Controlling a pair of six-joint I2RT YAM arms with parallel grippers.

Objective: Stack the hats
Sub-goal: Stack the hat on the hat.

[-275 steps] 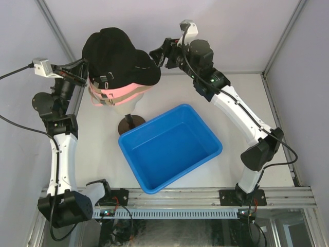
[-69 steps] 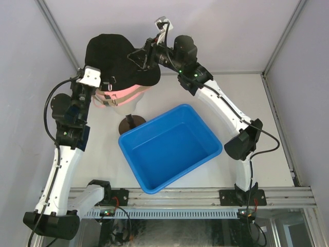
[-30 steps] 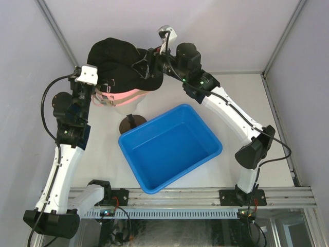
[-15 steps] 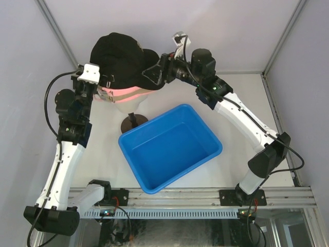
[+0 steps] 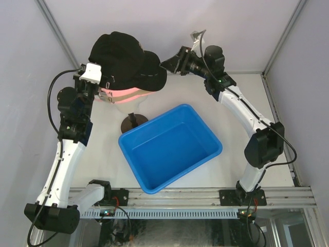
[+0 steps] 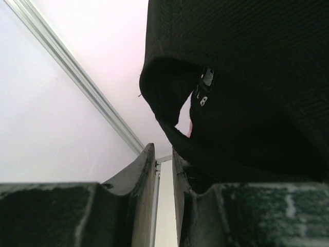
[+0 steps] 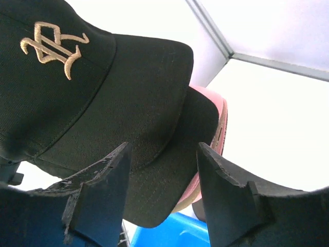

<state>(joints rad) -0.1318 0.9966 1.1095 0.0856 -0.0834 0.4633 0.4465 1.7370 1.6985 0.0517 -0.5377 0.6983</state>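
**Top cap on the pile, both claws at its edges**

From the overhead camera I see the hats piled on the mannequin head (image 5: 134,106): the top black cap (image 5: 123,54) sits over the pink cap (image 5: 126,94), with tan strapping showing at the back. The blue bin (image 5: 169,154) lies just in front and looks empty. The left gripper (image 5: 104,85) is tucked in at the rear of the pile. The right gripper (image 5: 172,60) hangs just beside the black brim, apart from it.

On the left wrist camera, my fingers (image 6: 139,185) are nearly together with a thin slit of light between them and nothing in it. The cap's rear opening hangs just above.

On the right wrist camera, the jaws stand wide and hold nothing. Beyond them are the gold emblem (image 7: 51,46), a second black brim (image 7: 193,128) underneath and a pink edge (image 7: 222,123).

I judge this to be the seating of the top hat, with the stack close to done. Next I would draw both arms off gently, taking care not to snag brim or strap, then check that the cap sits square
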